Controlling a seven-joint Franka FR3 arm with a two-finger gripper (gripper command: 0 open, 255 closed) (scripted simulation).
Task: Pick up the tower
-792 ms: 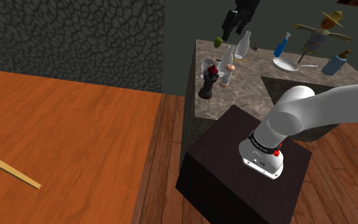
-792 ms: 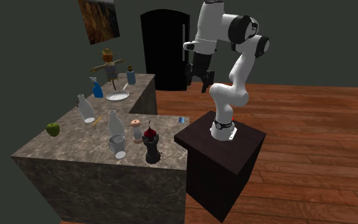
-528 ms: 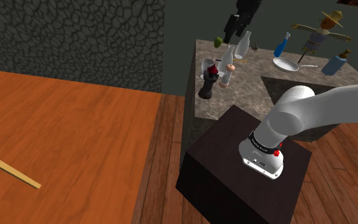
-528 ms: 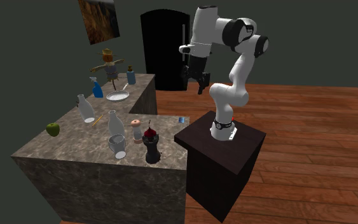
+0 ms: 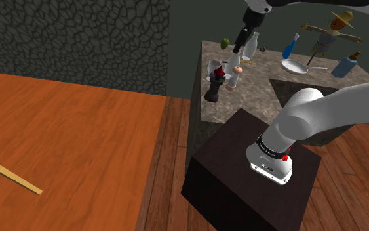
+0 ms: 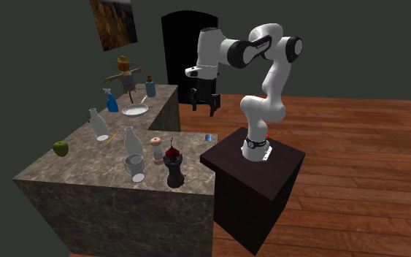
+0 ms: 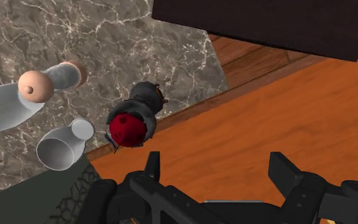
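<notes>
Along the stone counter (image 6: 79,169) in the second exterior view, the leftmost thing is a green apple (image 6: 60,148), followed by two clear bottles (image 6: 98,125), a pale glass (image 6: 135,166) and a small pink-capped bottle (image 6: 157,150). Next comes the tower (image 6: 173,169), a dark, squat piece with a red top. It stands upright at the counter's near edge, just beside the glass and close to the corner that faces the stand (image 6: 255,169). Further right and much higher hangs the black gripper (image 6: 203,104), pointing down, well apart from the tower and holding nothing. In the wrist view its fingers (image 7: 152,164) stand wide apart with only wooden tabletop showing between them. That view looks almost straight down on the tower's red top, so its long axis runs roughly along the gripper's own line of approach. The tower is not inside the gap, though. It lies out past the finger nearer the glass, toward the counter. As I judge it, the pickup depends on that sideways offset. The hand would need to shift over toward the counter edge until the red top sits between the fingers, then descend a long way. The glass next to the tower leaves little room on that side.
</notes>
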